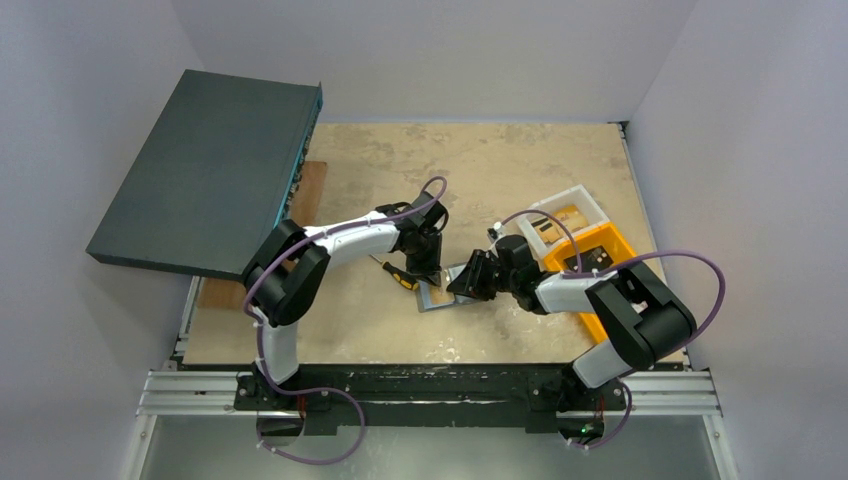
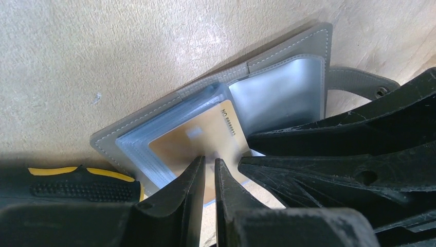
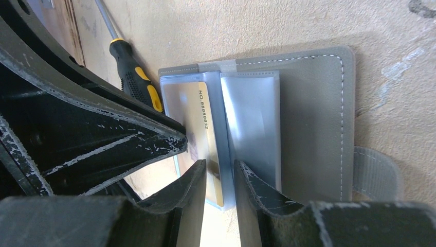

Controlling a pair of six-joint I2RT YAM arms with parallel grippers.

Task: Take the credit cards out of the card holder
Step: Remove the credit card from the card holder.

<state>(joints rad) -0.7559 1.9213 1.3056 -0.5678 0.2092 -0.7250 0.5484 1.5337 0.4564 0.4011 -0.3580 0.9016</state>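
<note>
The card holder [image 3: 313, 118] lies open and flat on the table [image 1: 500, 170], in the middle, between both arms and right under their tips. It is grey with white stitching, and it has clear sleeves inside. A gold card [image 2: 198, 139] lies within its edges. The left tool [image 2: 209, 162] is nearly together, with only a slit, and its tips are on this card; I cannot tell if it pinches the card. The right tool [image 3: 220, 164] stands apart, over the card's long edge and the sleeve. I think the left tool is the better placed. A screwdriver [image 2: 77, 182] lies just left of the holder.
</note>
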